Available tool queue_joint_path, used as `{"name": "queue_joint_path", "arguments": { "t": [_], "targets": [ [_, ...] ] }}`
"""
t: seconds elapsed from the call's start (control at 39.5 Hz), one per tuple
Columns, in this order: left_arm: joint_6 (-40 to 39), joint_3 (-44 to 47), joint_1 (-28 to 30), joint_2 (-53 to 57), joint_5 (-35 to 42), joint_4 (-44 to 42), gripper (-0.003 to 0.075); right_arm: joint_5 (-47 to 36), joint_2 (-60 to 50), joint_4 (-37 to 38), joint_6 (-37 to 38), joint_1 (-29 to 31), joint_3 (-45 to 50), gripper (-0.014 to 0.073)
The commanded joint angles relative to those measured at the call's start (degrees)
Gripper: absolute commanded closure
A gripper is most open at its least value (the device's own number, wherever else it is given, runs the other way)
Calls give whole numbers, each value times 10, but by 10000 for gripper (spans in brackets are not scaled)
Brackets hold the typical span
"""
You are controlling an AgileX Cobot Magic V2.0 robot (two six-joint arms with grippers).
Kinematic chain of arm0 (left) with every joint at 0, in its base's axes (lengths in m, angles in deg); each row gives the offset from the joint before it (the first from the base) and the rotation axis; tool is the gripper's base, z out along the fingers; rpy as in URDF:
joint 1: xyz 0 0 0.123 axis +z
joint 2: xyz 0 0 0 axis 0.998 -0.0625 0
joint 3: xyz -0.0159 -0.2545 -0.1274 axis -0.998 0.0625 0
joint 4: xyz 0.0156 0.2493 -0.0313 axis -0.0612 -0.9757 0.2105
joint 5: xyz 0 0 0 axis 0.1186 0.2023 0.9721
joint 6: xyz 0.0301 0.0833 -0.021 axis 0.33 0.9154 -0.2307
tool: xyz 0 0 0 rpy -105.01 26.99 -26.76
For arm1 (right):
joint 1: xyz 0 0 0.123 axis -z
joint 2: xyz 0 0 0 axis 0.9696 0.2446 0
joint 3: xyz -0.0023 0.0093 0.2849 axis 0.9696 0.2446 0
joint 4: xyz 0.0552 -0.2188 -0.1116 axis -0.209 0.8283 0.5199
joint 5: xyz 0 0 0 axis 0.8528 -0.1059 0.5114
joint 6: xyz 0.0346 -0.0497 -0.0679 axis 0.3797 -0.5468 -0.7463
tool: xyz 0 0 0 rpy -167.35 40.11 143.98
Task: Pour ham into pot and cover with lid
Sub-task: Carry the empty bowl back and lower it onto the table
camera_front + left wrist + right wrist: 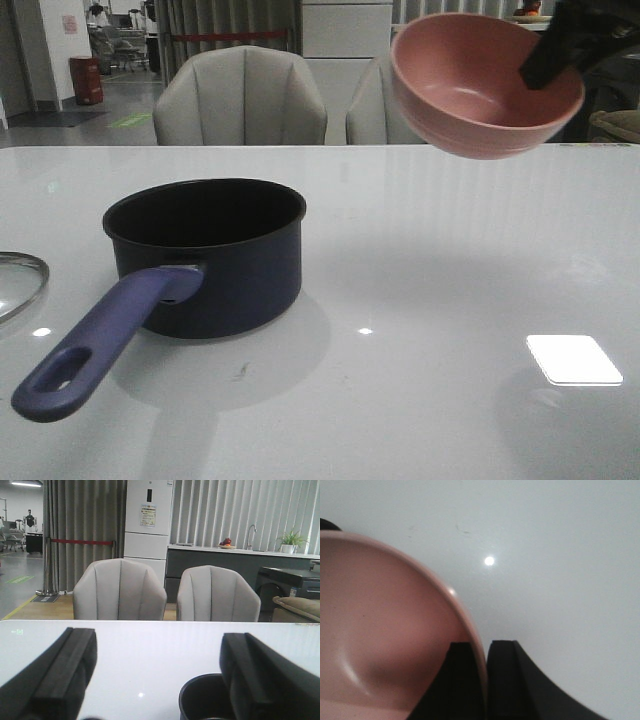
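High over the table's right side, my right gripper (548,62) pinches the pink bowl (480,90) rim; left gripper (155,675) gapes empty. I'd set the empty bowl down on that side, away from the pot (205,255).

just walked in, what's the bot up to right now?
The right end effector is clamped on the rim of a pink bowl, holding it tilted in the air, to the right of the pot. No ham shows in the bowl's visible interior. The left end effector is open and empty near the pot. The lid lies on the table's left edge.
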Motion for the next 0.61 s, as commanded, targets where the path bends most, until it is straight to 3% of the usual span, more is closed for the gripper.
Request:
{"name": "queue_joint_path", "arguments": {
  "t": [0.0,0.2,0.38,0.58],
  "targets": [
    [-2,-15,-4,-1,45,1,169,14,-18,10,31,43,-15,471],
    [-2,-15,-4,-1,45,1,169,78,26,19,34,102,-15,471],
    [-2,-15,-4,-1,45,1,169,87,71,64,34,105,-15,471],
    [-2,-15,-4,-1,45,1,169,85,104,64,34,105,-15,471]
  ]
}}
